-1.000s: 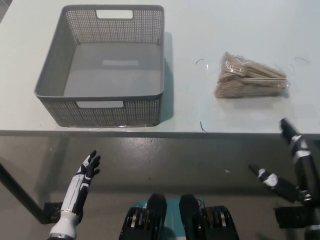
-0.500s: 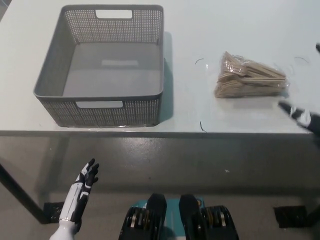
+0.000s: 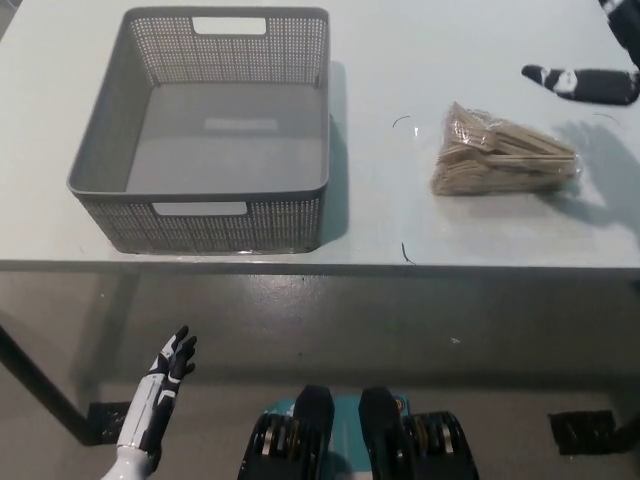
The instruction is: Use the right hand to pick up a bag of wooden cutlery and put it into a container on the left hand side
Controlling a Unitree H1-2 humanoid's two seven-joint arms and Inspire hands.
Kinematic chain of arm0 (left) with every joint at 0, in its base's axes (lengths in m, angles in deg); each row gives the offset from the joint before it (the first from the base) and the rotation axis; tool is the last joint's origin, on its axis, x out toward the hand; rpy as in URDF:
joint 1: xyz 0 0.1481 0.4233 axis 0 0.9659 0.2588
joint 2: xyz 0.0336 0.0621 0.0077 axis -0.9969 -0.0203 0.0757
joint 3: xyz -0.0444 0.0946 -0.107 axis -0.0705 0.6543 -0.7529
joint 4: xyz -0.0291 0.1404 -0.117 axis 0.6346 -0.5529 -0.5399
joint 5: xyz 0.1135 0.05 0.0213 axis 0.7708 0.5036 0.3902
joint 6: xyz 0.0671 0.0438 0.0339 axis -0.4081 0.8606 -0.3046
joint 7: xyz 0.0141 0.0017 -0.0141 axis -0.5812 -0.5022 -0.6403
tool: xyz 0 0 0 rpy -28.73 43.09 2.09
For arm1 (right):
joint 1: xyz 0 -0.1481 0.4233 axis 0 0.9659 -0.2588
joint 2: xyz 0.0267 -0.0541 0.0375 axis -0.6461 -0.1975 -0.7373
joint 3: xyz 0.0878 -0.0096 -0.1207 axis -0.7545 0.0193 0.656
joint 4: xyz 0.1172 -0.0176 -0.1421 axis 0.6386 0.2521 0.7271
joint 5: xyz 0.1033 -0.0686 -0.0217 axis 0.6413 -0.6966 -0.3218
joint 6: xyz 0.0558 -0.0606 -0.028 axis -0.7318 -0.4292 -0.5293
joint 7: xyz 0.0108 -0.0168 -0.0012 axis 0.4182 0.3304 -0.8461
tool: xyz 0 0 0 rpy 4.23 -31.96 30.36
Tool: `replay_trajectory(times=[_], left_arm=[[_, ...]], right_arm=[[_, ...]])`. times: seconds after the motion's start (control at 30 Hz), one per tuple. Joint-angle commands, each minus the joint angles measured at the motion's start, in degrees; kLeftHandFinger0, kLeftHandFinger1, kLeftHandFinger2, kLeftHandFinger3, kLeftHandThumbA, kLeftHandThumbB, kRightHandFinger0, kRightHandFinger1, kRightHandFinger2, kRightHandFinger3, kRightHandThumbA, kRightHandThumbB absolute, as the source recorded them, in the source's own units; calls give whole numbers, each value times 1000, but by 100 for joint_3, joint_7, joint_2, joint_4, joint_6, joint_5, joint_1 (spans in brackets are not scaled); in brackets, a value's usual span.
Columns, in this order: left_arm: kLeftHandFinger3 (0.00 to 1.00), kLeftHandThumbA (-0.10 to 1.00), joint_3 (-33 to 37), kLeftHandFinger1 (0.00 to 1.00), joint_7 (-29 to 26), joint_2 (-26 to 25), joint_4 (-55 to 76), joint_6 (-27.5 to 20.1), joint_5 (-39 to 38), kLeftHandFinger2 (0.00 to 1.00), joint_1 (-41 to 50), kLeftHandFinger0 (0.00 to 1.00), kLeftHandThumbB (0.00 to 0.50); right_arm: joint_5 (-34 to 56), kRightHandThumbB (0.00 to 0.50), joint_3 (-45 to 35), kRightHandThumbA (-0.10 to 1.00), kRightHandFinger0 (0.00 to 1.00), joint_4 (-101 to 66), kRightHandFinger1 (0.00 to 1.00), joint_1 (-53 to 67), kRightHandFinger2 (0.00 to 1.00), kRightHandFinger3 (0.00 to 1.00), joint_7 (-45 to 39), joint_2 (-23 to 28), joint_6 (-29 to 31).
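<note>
My right hand (image 3: 588, 83) hovers over the table (image 3: 400, 60), mostly cut off by the picture's edge. The fingers (image 3: 560, 79) that show are spread wide, holding nothing and touching nothing (one points toward the basket side, another pokes in at the very corner). Its shadow (image 3: 600, 165) falls on the tabletop just below it.

The bag (image 3: 503, 152) lies near the hand, below it and a little toward my left, apart from the fingers. Nothing stands between the two.

Well off to the left of the hand sits the basket (image 3: 220, 225), grey, perforated, with cut-out handles; bare table separates it from the bag.

The bag is clear plastic, crinkled, packed with pale wooden pieces lying flat, the narrower ends pointing to my right.

My left hand (image 3: 163, 385) rests low, below the table edge, fingers straight and holding nothing.
</note>
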Motion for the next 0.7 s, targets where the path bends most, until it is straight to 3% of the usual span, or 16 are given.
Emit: replay_trajectory(times=[0.0, 0.33, 0.67], left_arm=[[1000, 957, -43, 1000, 44, -151, 23, -296, -62, 1000, -157, 1000, 185], [1000, 990, 4, 1000, 77, -222, 71, -222, -9, 1000, -183, 1000, 188], [1000, 1000, 47, 1000, 58, -292, 52, -157, 92, 1000, -279, 1000, 215]], right_arm=[[-491, 500, 497, 870, 1000, 1048, 1000, -1244, 1000, 1000, -593, 340, -71], [-473, 500, 1062, 774, 1000, 2113, 1000, -1671, 1000, 1000, -719, 395, 362], [-459, 500, 1487, 756, 1000, 1834, 1000, -1714, 1000, 1000, -1775, 638, 413]])
